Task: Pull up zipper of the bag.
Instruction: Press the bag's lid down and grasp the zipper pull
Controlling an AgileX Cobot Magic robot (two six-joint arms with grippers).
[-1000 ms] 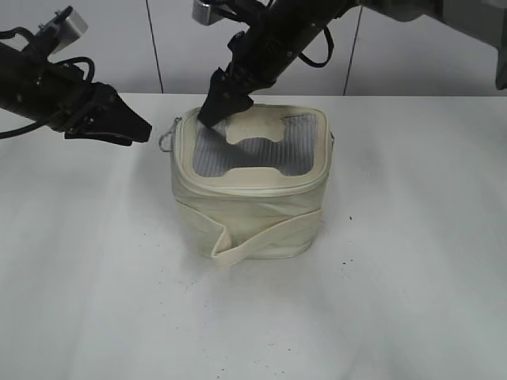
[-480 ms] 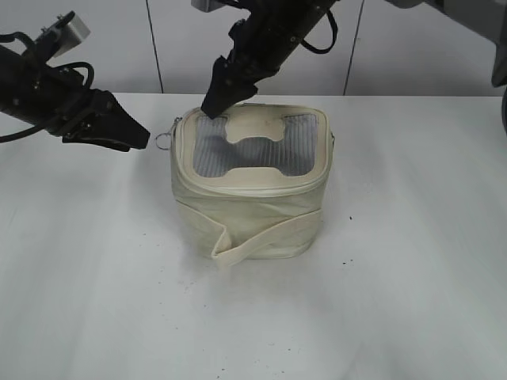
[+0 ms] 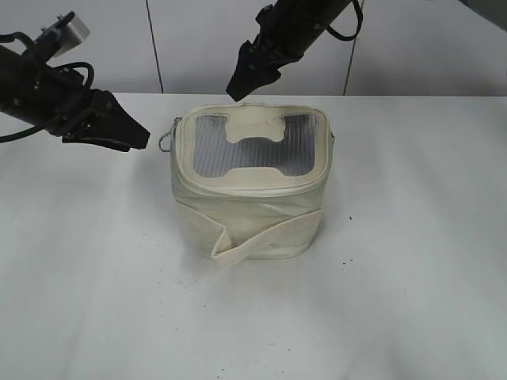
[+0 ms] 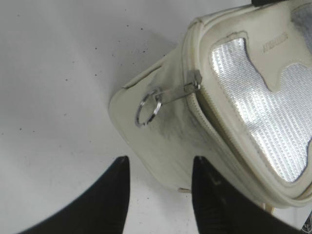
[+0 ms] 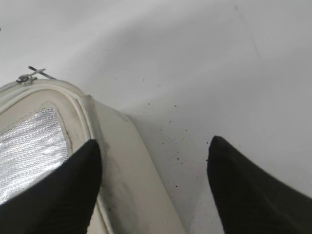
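Note:
The cream bag (image 3: 249, 194) stands mid-table, its grey ribbed top with the H-shaped patch facing up. The zipper track (image 4: 208, 116) runs round the top rim. A silver pull with a round ring (image 4: 147, 106) hangs off the bag's left corner, also seen in the exterior view (image 3: 165, 142). My left gripper (image 3: 139, 134) is open and empty, just left of the ring; in the left wrist view (image 4: 159, 165) the ring lies ahead of the fingertips. My right gripper (image 3: 239, 89) is open and empty, above the bag's back left edge (image 5: 153, 146). A second pull (image 5: 30, 75) shows at the far corner.
The white table (image 3: 412, 277) carries small dark specks round the bag. A cream strap band (image 3: 265, 236) wraps the bag's front, its end sticking out at the lower left. A white panelled wall (image 3: 95, 39) stands behind.
My right gripper has lifted off the bag's top and moved up and to the right, leaving the lid uncovered. The left gripper and the bag have stayed almost still.

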